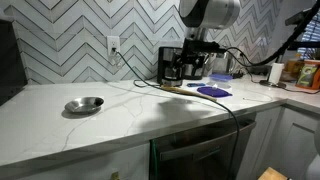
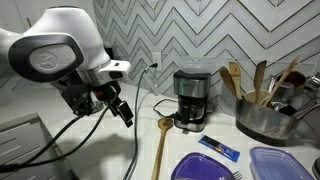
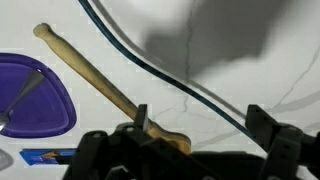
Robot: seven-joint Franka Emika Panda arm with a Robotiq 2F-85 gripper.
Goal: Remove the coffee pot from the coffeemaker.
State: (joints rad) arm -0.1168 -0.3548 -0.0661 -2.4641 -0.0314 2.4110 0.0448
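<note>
Pincer: the gripper [image 3: 198, 122] is wide open, its two fingers [image 3: 141, 120] well apart with nothing between them. It hangs above the counter [image 3: 250, 50] and touches nothing.
Arm position: in an exterior view the gripper [image 2: 120, 108] is tilted downward, well apart from the coffeemaker [image 2: 192, 92].
Beneath the pincer: a wooden spoon [image 3: 100, 80] lies flat on the white counter. In the wrist view its broad end is near one finger. A dark green cable [image 3: 170, 78] crosses the surface beside it.
Coffee pot: the coffee pot [image 2: 190, 120] sits upright in the coffeemaker's front recess, not lifted out.
Coffeemaker: it stands at the counter's back edge, against the tiled wall.
Blue packet: a blue packet [image 2: 220, 148] lies between the coffeemaker and a purple plate [image 2: 200, 167].
Purple plate: it lies toward the counter's front edge.
Metal pot: a metal pot [image 2: 262, 125] holding wooden utensils stands beside the coffeemaker along the back edge.
Metal bowl: a metal bowl [image 1: 84, 104] sits alone, well apart from the coffeemaker.
</note>
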